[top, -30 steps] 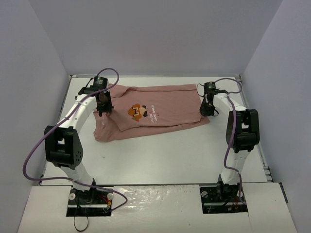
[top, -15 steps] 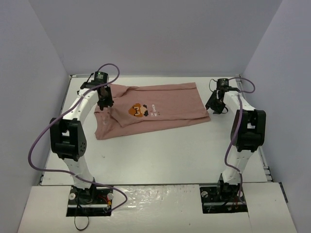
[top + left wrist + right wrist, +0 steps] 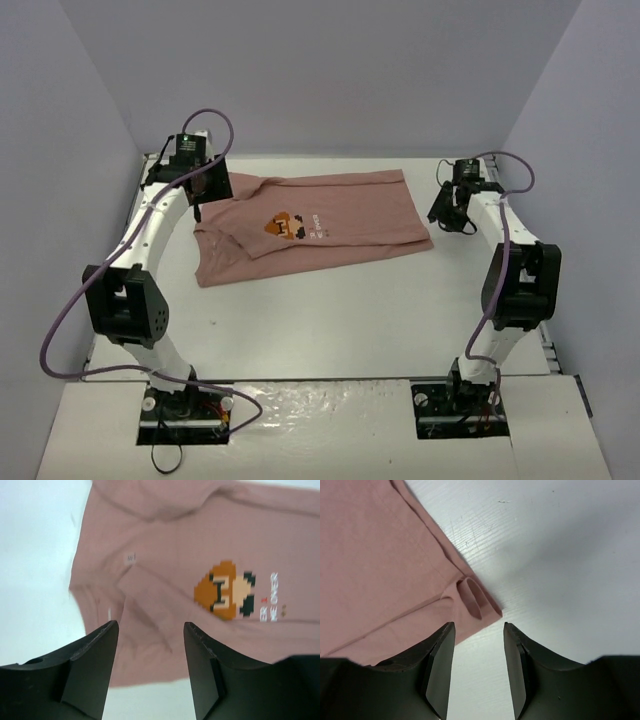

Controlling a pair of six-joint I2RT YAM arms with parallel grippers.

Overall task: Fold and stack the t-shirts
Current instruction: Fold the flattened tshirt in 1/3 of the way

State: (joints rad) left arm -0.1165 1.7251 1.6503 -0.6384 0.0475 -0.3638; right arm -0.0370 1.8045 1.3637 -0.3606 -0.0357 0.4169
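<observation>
T-shirt lies part-folded on the desk's far half, left gripper above its left collar end, right gripper near the right hem corner, both fingers apart and empty; I'd pinch every layer at each edge, then lift evenly.

Top view overlooks table; wrist views close above t-shirt.

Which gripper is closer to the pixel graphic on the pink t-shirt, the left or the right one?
Left. The left gripper hangs at the collar end of the t-shirt, beside the graphic; the right gripper is beyond the opposite hem edge.
</observation>
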